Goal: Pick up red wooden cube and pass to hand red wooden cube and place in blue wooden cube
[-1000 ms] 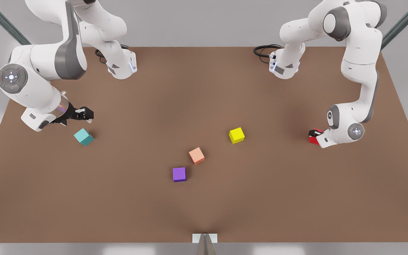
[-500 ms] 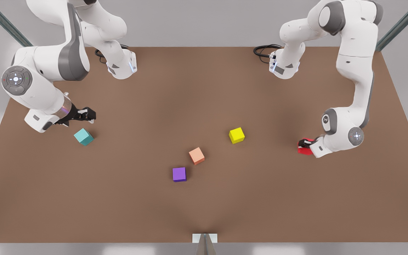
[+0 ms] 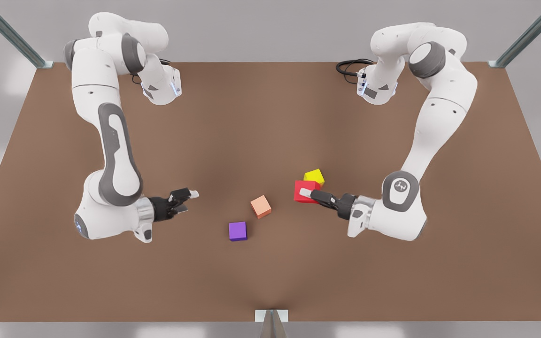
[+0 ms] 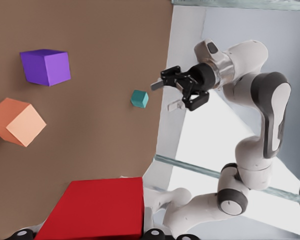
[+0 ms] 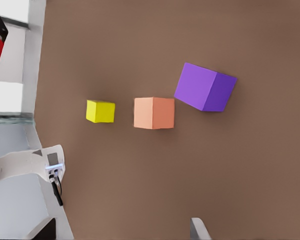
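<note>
Handover time: my left gripper (image 3: 309, 194), clamped on the small red wooden cube (image 3: 304, 191), has swung in from the table edge and now holds it raised just beside the yellow cube (image 3: 314, 176). My right gripper (image 3: 187, 201), fingers spread, has left the teal-blue wooden cube (image 4: 139, 99) and faces it across the salmon cube (image 3: 261, 206).

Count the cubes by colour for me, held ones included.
Red cube: 1, held in the left gripper at the front view's right
Yellow cube: 1
Salmon cube: 1
Purple cube: 1
Teal cube: 1
Total: 5 cubes. The right gripper, at the front view's left, is open and holds nothing.
</note>
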`<state>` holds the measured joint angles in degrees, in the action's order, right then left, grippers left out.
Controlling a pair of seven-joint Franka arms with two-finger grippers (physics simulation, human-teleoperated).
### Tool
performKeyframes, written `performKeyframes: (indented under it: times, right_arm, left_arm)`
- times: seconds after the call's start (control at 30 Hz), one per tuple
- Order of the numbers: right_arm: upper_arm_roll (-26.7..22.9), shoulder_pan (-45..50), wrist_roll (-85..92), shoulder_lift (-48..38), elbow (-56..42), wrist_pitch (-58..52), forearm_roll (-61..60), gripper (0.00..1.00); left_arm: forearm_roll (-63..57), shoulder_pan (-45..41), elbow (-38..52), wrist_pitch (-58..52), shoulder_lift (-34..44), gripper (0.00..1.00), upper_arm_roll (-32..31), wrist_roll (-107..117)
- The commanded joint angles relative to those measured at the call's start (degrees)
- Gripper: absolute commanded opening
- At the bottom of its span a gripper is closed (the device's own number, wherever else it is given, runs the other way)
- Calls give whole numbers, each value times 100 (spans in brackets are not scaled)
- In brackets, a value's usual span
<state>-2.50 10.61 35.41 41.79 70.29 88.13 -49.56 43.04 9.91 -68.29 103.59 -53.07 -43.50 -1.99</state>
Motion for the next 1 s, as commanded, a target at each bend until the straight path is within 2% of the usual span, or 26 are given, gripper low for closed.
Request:
performKeyframes:
  times: [0.0, 0.07, 0.1, 0.23, 0.4, 0.57, 0.97]
  right_arm:
    - [197, 29, 6908, 198, -191, 608, -1328, 100]
    - [268, 125, 7777, 250, -95, 679, -2065, 100]
    - [294, 152, 8165, 321, -95, 670, -2321, 100]
    - [312, 354, 9053, 347, 64, 679, -2945, 100]
    - [303, 416, 9264, 365, 231, 706, -3473, 100]
    - [303, 583, 9273, 435, 231, 1285, -3833, 100]
    - [303, 539, 9212, 453, 345, 1470, -3930, 100]
  left_arm:
    - [425, -164, 114, 1293, -256, 66, -176, 1289]
    - [425, -507, 386, 2164, -546, 66, -317, 1174]
    - [425, -630, 650, 2200, -722, 66, -326, 1140]
    - [425, -648, 677, 2191, -758, 66, -344, 946]
    - [548, -666, 668, 2200, -846, 66, -449, 700]
    - [548, -850, 668, 2314, -951, 66, -449, 278]
    - [565, -1000, 677, 2613, -1030, 66, -546, 278]
